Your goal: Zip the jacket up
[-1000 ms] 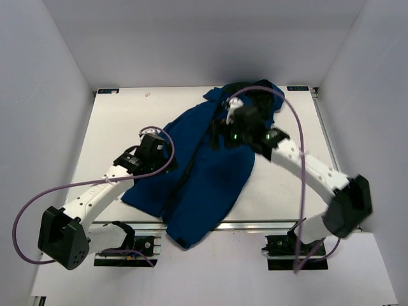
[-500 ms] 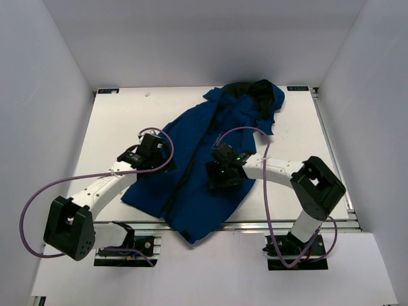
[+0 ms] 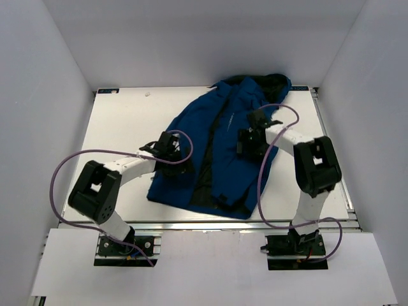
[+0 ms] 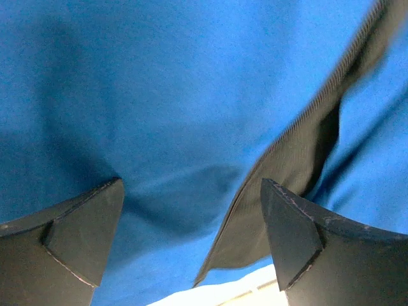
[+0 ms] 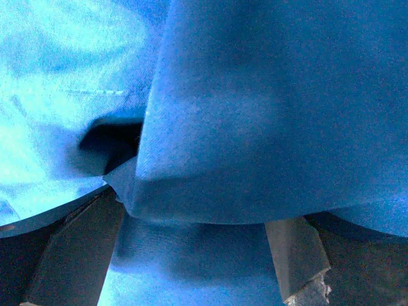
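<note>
Your left gripper (image 4: 191,185) has its jaws wide apart and holds nothing. Blue cloth and a dark ribbed strip (image 4: 299,140) lie just under its fingers (image 4: 76,223). Your right gripper (image 5: 191,210) is wide open too. A fold of blue cloth bulges between its fingers (image 5: 290,245), but they do not pinch it.

From above, your left gripper (image 3: 169,145) sits on the left side of the jacket (image 3: 220,169). Your right gripper (image 3: 247,141) sits on the jacket's right side.

The jacket lies open on the desk (image 3: 121,121), and its black inside (image 3: 204,185) shows down the front. The hood (image 3: 274,81) points at the far right corner. The bottom hem is near the near edge.

Half a second ago the hem hung over that near edge. Now it lies on the desk. Both arms have swung to the right, and the right gripper has moved from the jacket's middle toward its right side.

Two small labels (image 3: 107,91) sit at the far corners, too tiny to read.
</note>
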{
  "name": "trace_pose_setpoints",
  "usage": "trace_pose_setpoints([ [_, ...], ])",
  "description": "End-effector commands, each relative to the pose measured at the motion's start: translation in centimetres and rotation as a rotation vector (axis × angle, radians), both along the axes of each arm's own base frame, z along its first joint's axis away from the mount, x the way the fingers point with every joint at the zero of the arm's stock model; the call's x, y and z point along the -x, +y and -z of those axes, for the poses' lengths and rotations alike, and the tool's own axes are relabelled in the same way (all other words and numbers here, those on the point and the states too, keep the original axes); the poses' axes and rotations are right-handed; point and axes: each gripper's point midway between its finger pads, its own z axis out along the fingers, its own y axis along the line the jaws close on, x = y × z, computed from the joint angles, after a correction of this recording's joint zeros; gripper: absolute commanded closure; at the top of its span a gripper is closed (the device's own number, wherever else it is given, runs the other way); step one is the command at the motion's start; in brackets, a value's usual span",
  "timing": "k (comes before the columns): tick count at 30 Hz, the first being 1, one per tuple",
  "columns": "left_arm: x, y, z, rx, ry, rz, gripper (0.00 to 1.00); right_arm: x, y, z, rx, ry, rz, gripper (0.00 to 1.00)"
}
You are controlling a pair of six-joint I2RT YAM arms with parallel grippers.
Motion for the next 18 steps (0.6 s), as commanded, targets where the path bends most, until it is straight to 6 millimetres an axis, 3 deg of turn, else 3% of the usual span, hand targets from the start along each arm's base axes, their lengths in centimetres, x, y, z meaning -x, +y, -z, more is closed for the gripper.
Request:
trace_pose_setpoints([
  [1,0.5,-4.4,0.4,0.112,0.037,0.129,0.02,-5.2,-4.3,3.8,0.121,-0.015,-0.014,0.11],
  [2,0.6,-4.9,0.9,0.117,0.058,0.144,0.02,-8.9,-4.0,1.6,0.104,-0.094,-0.011,0.11],
  [3,0.3,-5.7,0.4,0.136,0.055,0.156,0.02,-10.3,-4.7,2.6,0.129,-0.092,-0.011,0.10],
  [4,0.6,-6.4,0.2,0.152,0.062,0.175,0.02,-12.2,-5.6,2.1,0.128,-0.124,0.003,0.11],
  [5,1.0,-7.0,0.2,0.175,0.079,0.192,0.02,-15.6,-5.6,-0.4,0.107,-0.209,0.012,0.11],
  [7,1.7,-8.0,-0.4,0.202,0.084,0.220,0.02,-17.9,-6.9,-1.4,0.113,-0.248,0.018,0.11],
  [9,2.4,-8.6,-1.3,0.226,0.081,0.240,0.02,-20.4,-7.6,-4.6,0.121,-0.361,0.018,0.11],
  [11,3.3,-9.1,-2.7,0.253,0.058,0.272,0.02,-20.9,-7.9,-8.2,0.141,-0.435,-0.002,0.11],
  [14,4.0,-9.3,-4.4,0.280,0.016,0.296,0.02,-19.5,-8.0,-11.6,0.125,-0.477,-0.009,0.11],
  [16,4.2,-9.0,-6.4,0.298,-0.043,0.298,0.02,-16.4,-7.4,-14.3,0.073,-0.497,-0.034,0.11],
  [17,4.1,-8.5,-6.9,0.286,-0.066,0.285,0.02,-14.6,-6.8,-17.3,0.028,-0.546,-0.053,0.11],
  [18,4.1,-8.2,-7.4,0.275,-0.088,0.274,0.02,-12.9,-6.2,-17.3,0.005,-0.529,-0.070,0.11],
])
